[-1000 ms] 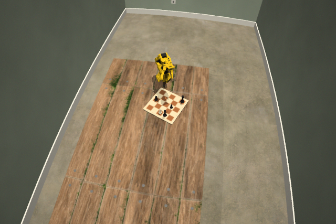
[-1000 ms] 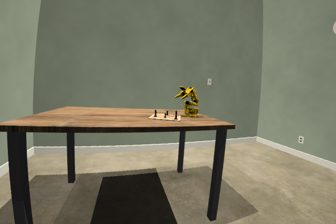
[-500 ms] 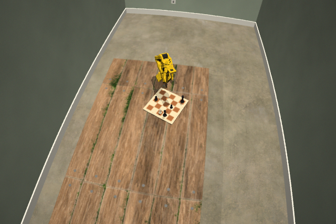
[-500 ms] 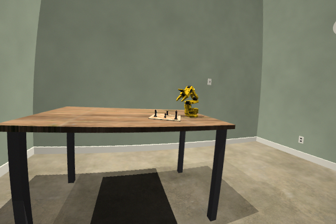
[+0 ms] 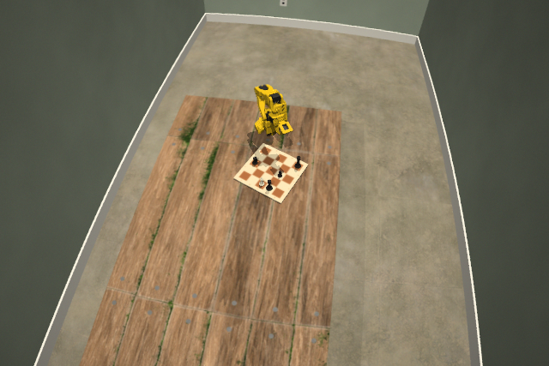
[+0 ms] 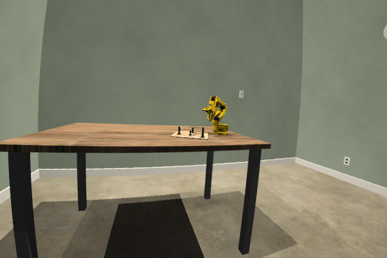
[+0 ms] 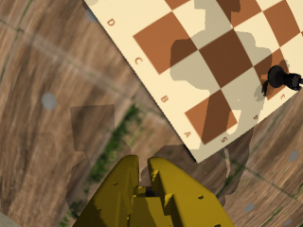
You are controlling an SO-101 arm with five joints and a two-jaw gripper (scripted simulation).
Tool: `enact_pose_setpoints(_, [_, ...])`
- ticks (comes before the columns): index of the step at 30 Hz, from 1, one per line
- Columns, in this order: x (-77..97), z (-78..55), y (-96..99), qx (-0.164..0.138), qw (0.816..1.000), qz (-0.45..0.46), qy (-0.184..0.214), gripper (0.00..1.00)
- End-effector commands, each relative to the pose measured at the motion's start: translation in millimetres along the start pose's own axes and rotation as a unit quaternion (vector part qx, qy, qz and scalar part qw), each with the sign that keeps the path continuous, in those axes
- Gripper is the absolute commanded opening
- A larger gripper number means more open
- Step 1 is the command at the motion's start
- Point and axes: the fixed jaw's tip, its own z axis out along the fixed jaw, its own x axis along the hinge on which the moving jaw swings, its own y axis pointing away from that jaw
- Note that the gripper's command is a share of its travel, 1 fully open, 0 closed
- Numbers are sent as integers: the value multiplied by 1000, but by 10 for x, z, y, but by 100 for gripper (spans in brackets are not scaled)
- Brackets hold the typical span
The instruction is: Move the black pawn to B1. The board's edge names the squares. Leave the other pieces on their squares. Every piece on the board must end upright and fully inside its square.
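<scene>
From the top, the yellow arm (image 5: 270,110) is sitting folded near the table's (image 5: 146,225) far edge, just behind the chessboard (image 5: 271,171); the black pawn (image 5: 280,174) is standing upright mid-board. From the exterior, the tool (image 6: 207,110) is hanging above the table, clear of the pieces. At the wrist, the tool (image 7: 147,173) is showing its jaws slightly apart, gripping nothing, over bare wood beside the board's lettered edge.

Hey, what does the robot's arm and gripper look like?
The arm is small, blocky and yellow, with black parts at its joints. The gripper is the same yellow: two flat, tapering jaws, with small round holes across its body. No cables or markings show.
</scene>
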Motion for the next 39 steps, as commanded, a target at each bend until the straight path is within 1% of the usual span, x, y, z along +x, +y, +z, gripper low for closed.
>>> enact_pose_setpoints(1, [8,-4,11,-2,1000,-8,6,0])
enact_pose_setpoints(34, [68,28,25,-3,1000,-13,7,0])
enact_pose_setpoints(39, [77,63,25,-3,1000,-13,7,0])
